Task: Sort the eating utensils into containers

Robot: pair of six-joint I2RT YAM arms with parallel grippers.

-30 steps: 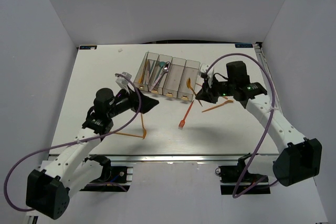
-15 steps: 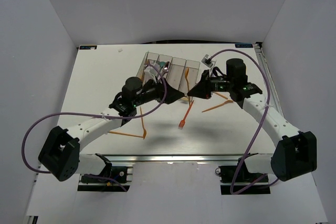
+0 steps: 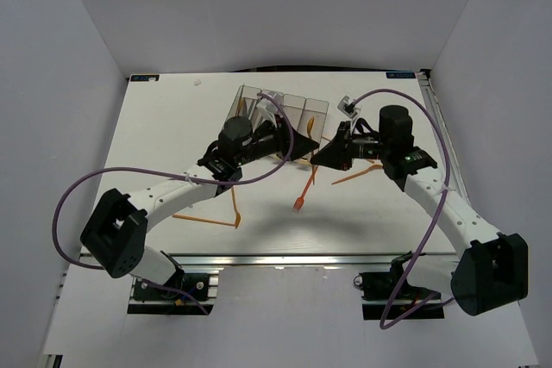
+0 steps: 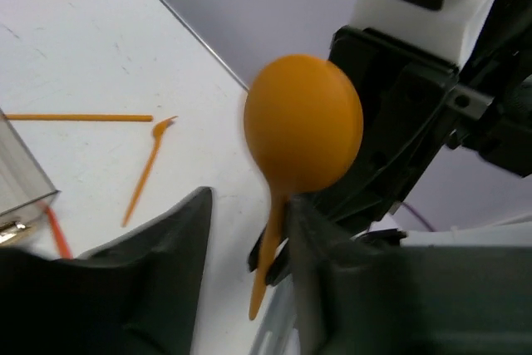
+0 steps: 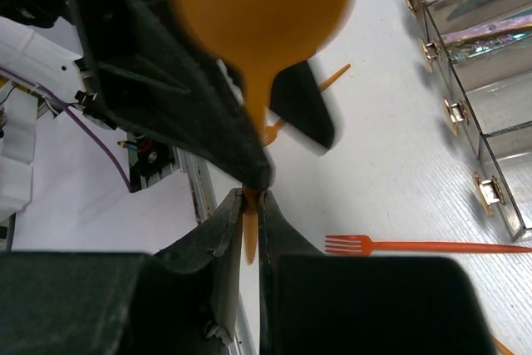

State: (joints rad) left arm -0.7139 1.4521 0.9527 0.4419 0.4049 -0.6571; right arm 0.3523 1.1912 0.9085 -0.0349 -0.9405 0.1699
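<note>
An orange spoon (image 5: 258, 6) hangs in the air between my two grippers, just in front of the containers (image 3: 317, 105). My right gripper (image 5: 252, 197) is shut on the middle of its handle. My left gripper (image 4: 249, 199) faces it from the other side, its jaws standing apart around the spoon's (image 4: 303, 122) neck. The handle rests against one left finger, with a gap to the other. In the top view the left gripper (image 3: 304, 146) and the right gripper (image 3: 321, 159) nearly touch. An orange fork (image 3: 304, 191) lies on the table below them.
Thin orange utensils lie at the front left (image 3: 207, 220) and at the right (image 3: 358, 176) of the table. The left arm stretches across the bins and hides part of them. A bin corner (image 4: 25, 180) shows in the left wrist view, with bin ends (image 5: 490, 122) in the right wrist view.
My left arm has swung right and forward from the table's left to meet the right gripper, and its jaws have narrowed around the spoon. My right gripper kept hold of the spoon and shifted slightly.
</note>
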